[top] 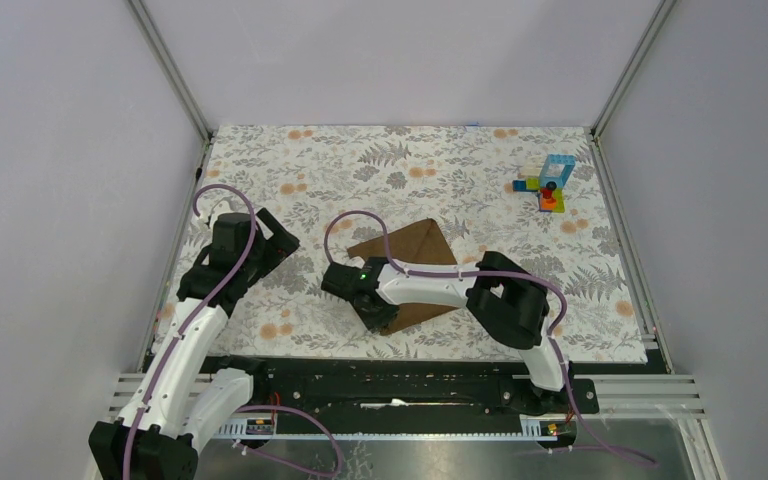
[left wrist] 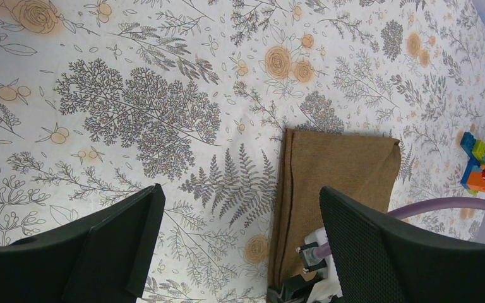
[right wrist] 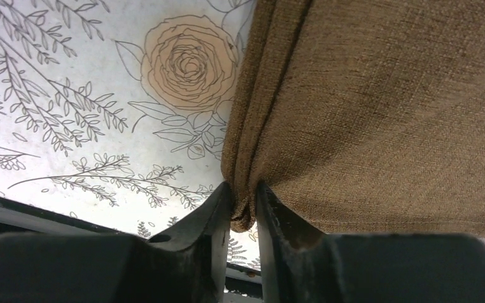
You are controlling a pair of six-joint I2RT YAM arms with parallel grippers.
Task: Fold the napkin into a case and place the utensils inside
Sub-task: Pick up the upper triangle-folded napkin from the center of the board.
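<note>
The brown napkin (top: 415,250) lies folded on the floral cloth in the middle of the table, one straight hemmed edge facing left (left wrist: 341,170). My right gripper (top: 375,315) sits at its near-left corner, shut on the bunched edge of the napkin (right wrist: 379,113); the fabric is pinched between both fingers (right wrist: 244,205). My left gripper (top: 270,245) hovers to the left of the napkin, open wide with only tablecloth between its fingers (left wrist: 241,191). The utensils are out of view.
A small stack of colourful toy blocks (top: 548,182) stands at the far right of the table (left wrist: 483,164). The floral table covering (top: 360,170) reaches to the white walls on three sides. The right arm's purple cable loops over the napkin.
</note>
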